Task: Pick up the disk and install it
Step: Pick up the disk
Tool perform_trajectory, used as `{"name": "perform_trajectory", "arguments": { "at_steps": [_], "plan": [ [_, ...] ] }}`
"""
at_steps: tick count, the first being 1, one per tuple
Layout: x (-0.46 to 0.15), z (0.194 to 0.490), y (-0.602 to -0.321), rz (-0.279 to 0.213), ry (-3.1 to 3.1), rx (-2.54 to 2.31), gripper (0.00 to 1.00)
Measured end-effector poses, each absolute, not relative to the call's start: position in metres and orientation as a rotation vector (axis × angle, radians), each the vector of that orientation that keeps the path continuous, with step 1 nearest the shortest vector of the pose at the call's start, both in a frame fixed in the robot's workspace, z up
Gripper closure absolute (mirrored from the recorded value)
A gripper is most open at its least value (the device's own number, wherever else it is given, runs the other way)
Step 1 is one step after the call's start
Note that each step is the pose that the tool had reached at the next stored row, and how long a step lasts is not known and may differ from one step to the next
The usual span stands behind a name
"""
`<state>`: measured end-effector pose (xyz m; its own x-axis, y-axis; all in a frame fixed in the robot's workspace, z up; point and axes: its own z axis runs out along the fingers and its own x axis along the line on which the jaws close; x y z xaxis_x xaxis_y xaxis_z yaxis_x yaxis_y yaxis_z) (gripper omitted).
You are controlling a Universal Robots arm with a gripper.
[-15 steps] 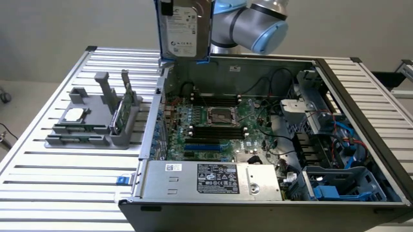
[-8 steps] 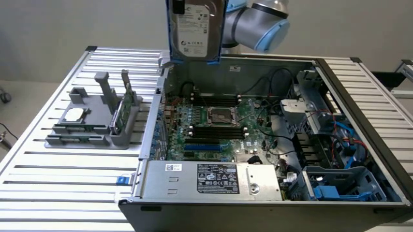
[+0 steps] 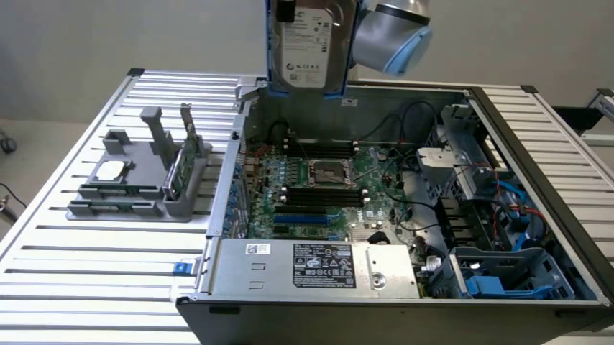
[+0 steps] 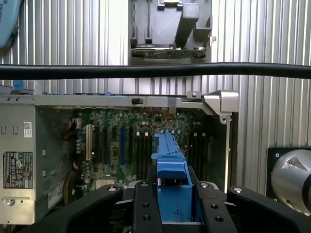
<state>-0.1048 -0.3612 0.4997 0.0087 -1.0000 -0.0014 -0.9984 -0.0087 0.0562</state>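
The disk, a silver-grey drive with a white label in a blue carrier, hangs upright in the air above the far wall of the open computer case. The arm's grey wrist joint is beside it on the exterior view's right. In the wrist view the disk appears edge-on as a blue strip. My gripper is shut on it, with one black finger on each side. Below it lies the green motherboard.
A grey fixture on the slatted table holds a small silver chip and a thin green stick. Inside the case are a motherboard, a power supply and a blue-fitted bay. A black cable crosses the wrist view.
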Motion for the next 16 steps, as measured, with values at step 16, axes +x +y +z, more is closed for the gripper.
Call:
{"name": "perform_trajectory", "arguments": {
  "at_steps": [16],
  "plan": [
    [-0.079, 0.5, -0.404, -0.102, -2.171, 2.19, 0.67]
  ]
}}
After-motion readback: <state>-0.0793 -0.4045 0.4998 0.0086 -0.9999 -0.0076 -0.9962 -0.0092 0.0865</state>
